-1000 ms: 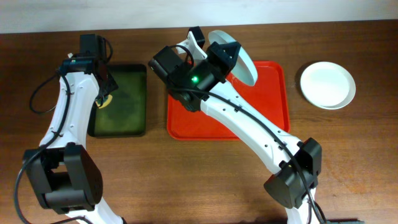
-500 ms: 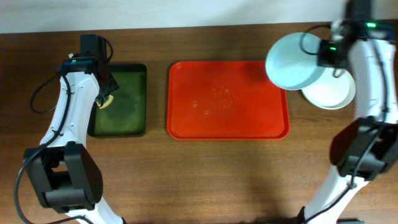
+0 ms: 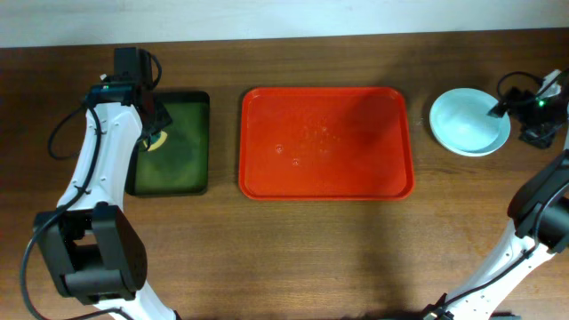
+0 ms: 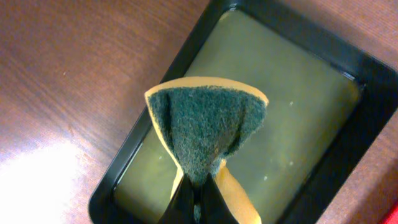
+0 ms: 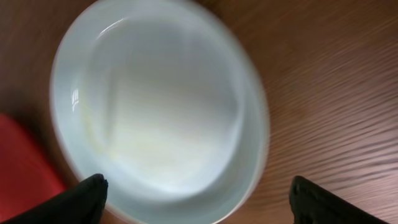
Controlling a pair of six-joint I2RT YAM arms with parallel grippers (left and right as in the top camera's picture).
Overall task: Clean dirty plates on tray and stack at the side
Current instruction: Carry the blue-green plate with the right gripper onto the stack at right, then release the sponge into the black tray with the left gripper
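Plates (image 3: 469, 122) sit stacked at three o'clock of the red tray (image 3: 391, 182); my right fingers (image 5: 87, 196) spread released, left fingers (image 4: 193, 205) clenching the sponge (image 4: 205, 127).

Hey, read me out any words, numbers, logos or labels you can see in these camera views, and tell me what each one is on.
There are none. No words, numbers, brand marks or signs can be read in any view. The red tray, the green tray, the plates and the sponge all look unmarked. The right wrist view is motion-blurred, so fine print there could not be read anyway.
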